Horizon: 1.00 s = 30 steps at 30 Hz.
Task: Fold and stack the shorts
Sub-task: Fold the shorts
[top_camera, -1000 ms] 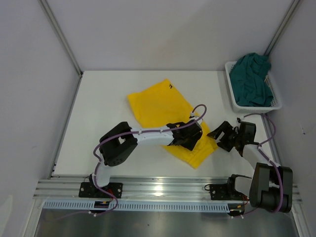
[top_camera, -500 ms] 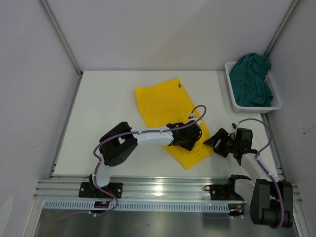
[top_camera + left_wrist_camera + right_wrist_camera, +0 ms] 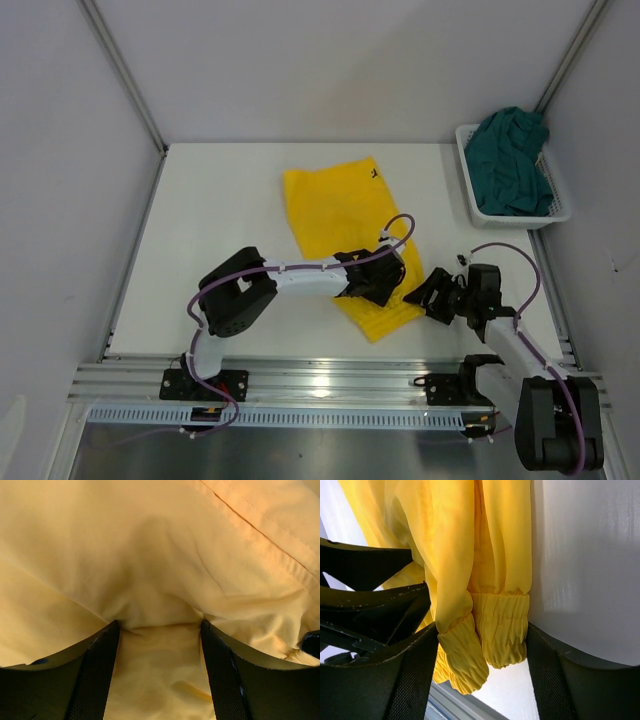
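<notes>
My left tool (image 3: 378, 289) spread over yellow shorts (image 3: 345, 210) at frame centre. My right tool (image 3: 480, 645) spread around elastic waistband corner (image 3: 490, 635). Teal shorts (image 3: 512, 160) in basket (image 3: 468, 175), upper right.

Left claw (image 3: 385, 287) and right claw (image 3: 428, 296) side by side, both parted.

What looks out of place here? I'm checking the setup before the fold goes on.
The teal shorts lie crumpled in the white basket, spilling over its rim. The yellow shorts lie askew on the table, their near end bunched between the left hand and right hand.
</notes>
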Each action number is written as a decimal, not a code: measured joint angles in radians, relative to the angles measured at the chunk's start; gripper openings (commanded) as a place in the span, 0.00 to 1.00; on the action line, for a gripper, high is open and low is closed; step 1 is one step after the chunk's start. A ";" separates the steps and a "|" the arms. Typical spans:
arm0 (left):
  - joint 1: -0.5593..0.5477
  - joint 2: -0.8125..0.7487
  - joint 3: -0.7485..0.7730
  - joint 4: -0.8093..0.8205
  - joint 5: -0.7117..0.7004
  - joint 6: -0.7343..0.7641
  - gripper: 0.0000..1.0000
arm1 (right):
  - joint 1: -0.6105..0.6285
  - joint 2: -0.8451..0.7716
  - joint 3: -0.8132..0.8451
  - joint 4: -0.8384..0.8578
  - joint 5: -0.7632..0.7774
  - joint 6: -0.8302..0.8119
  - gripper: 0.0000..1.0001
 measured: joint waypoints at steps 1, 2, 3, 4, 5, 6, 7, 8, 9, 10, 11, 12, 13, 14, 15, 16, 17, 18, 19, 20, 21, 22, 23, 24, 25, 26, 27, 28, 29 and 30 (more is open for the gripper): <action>0.000 -0.002 -0.002 0.002 0.000 0.000 0.69 | 0.000 -0.008 -0.008 0.006 -0.001 0.010 0.69; 0.001 -0.002 -0.003 0.002 0.000 0.000 0.69 | 0.001 -0.019 -0.016 0.008 -0.002 0.017 0.69; 0.001 -0.002 -0.004 0.004 0.000 -0.002 0.69 | 0.001 -0.035 -0.027 0.011 -0.002 0.027 0.70; 0.002 -0.002 -0.006 0.006 0.001 -0.004 0.69 | 0.001 -0.044 -0.040 0.016 -0.003 0.040 0.72; 0.002 -0.003 -0.009 0.010 0.001 -0.006 0.69 | 0.002 -0.081 -0.055 0.020 -0.003 0.057 0.74; 0.003 -0.006 -0.014 0.015 0.001 -0.008 0.69 | 0.003 -0.108 -0.069 0.026 -0.003 0.073 0.75; 0.003 -0.008 -0.019 0.021 0.000 -0.008 0.69 | 0.004 -0.142 -0.087 0.031 -0.002 0.089 0.76; 0.003 -0.012 -0.027 0.029 0.000 -0.011 0.69 | 0.005 -0.177 -0.105 0.033 -0.002 0.109 0.77; 0.005 -0.017 -0.035 0.037 0.000 -0.014 0.69 | 0.006 -0.212 -0.123 0.035 0.001 0.130 0.77; 0.006 -0.021 -0.040 0.039 0.000 -0.017 0.69 | 0.007 -0.243 -0.140 0.036 0.003 0.152 0.78; 0.007 -0.024 -0.045 0.041 0.000 -0.019 0.68 | 0.008 -0.274 -0.155 0.037 0.007 0.175 0.79; 0.008 -0.026 -0.048 0.042 0.000 -0.024 0.69 | 0.010 -0.303 -0.167 0.037 0.013 0.197 0.79; 0.010 -0.027 -0.049 0.042 0.000 -0.026 0.68 | 0.013 -0.328 -0.176 0.036 0.021 0.216 0.81; 0.011 -0.027 -0.050 0.043 0.000 -0.029 0.69 | 0.017 -0.349 -0.182 0.032 0.031 0.236 0.82; 0.012 -0.027 -0.050 0.043 0.000 -0.033 0.69 | 0.020 -0.360 -0.184 0.030 0.039 0.246 0.82; 0.012 -0.027 -0.050 0.043 0.000 -0.034 0.69 | 0.025 -0.371 -0.187 0.027 0.049 0.261 0.84; 0.012 -0.027 -0.050 0.045 0.000 -0.035 0.69 | 0.029 -0.377 -0.187 0.026 0.058 0.276 0.85; 0.012 -0.027 -0.051 0.045 0.000 -0.036 0.68 | 0.035 -0.378 -0.188 0.029 0.066 0.291 0.86; 0.012 -0.027 -0.051 0.046 0.000 -0.037 0.68 | 0.041 -0.377 -0.188 0.033 0.073 0.305 0.87; 0.012 -0.027 -0.051 0.047 0.000 -0.040 0.69 | 0.052 -0.375 -0.189 0.041 0.084 0.322 0.87; 0.012 -0.028 -0.053 0.050 0.000 -0.043 0.68 | 0.060 -0.374 -0.191 0.048 0.089 0.331 0.87; 0.013 -0.029 -0.057 0.055 0.000 -0.045 0.68 | 0.072 -0.370 -0.192 0.059 0.100 0.348 0.87; 0.013 -0.031 -0.061 0.059 0.000 -0.050 0.68 | 0.083 -0.366 -0.194 0.069 0.109 0.362 0.87; 0.013 -0.034 -0.066 0.065 0.000 -0.053 0.68 | 0.101 -0.364 -0.196 0.083 0.124 0.380 0.88; 0.014 -0.037 -0.072 0.072 0.000 -0.059 0.68 | 0.120 -0.364 -0.198 0.095 0.141 0.397 0.87; 0.014 -0.039 -0.076 0.079 0.000 -0.063 0.69 | 0.144 -0.365 -0.200 0.108 0.163 0.419 0.87; 0.015 -0.041 -0.080 0.084 0.000 -0.069 0.68 | 0.169 -0.372 -0.202 0.117 0.185 0.439 0.87; 0.015 -0.042 -0.084 0.089 0.000 -0.074 0.69 | 0.195 -0.382 -0.204 0.123 0.211 0.462 0.86; 0.016 -0.043 -0.088 0.096 0.000 -0.080 0.69 | 0.220 -0.399 -0.206 0.125 0.238 0.481 0.86; 0.016 -0.046 -0.093 0.102 0.001 -0.086 0.69 | 0.245 -0.419 -0.206 0.125 0.268 0.499 0.84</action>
